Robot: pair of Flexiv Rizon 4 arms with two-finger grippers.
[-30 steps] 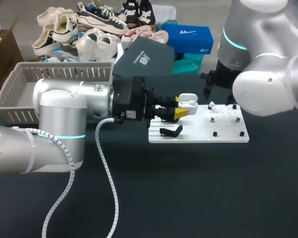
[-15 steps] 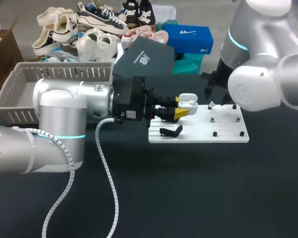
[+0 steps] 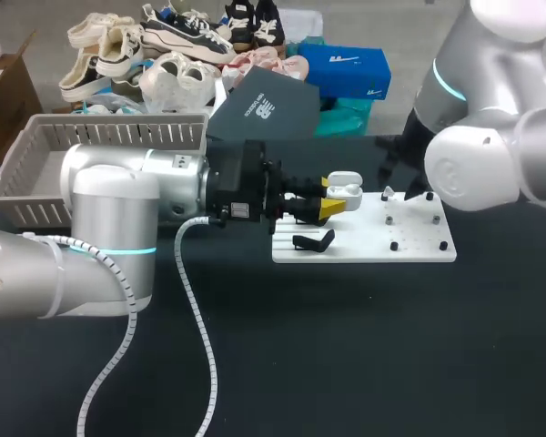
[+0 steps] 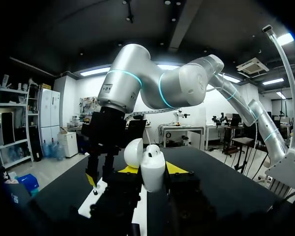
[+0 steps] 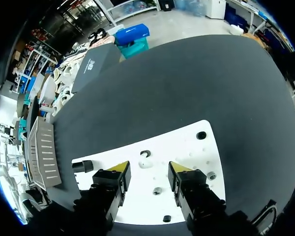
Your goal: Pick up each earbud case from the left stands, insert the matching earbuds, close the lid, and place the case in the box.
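Left wrist view has the left gripper point(image 4: 152, 171) clamped on the white earbud case point(image 4: 153, 177), a yellow-tipped finger pressed to each side of it; the case stands upright between them with its lid point(image 4: 133, 153) swung open to one side, and a small rounded white piece shows in its open top. Ahead of the case, and a little to one side, the right gripper point(image 5: 149, 169) hangs over the white board point(image 5: 187, 157), its fingers pointing down at it. From its own wrist view that gripper's two yellow tips stand well apart with nothing held, and a small white earbud point(image 5: 145, 158) sits on the board ahead of the gap between them, nearer one finger than the other; whether the tips touch the board cannot be told. Several short dark pegs point(image 5: 201, 135) dot the board around the earbud. A black stand point(image 3: 314, 241) lies on the board's near left part, just below the held case in the head view, and the case is raised above the board's left end. The board rests on the dark table point(image 3: 346, 355). The left arm point(image 3: 118, 191) comes in from the left and lies level across the table, a white coiled cable point(image 3: 196, 309) trailing down from it, while the right arm point(image 3: 491, 155) comes in from the right and bends down over the board's far edge. A grey basket point(image 3: 118, 137) sits at the far left of the table, behind the left arm and well apart from the board
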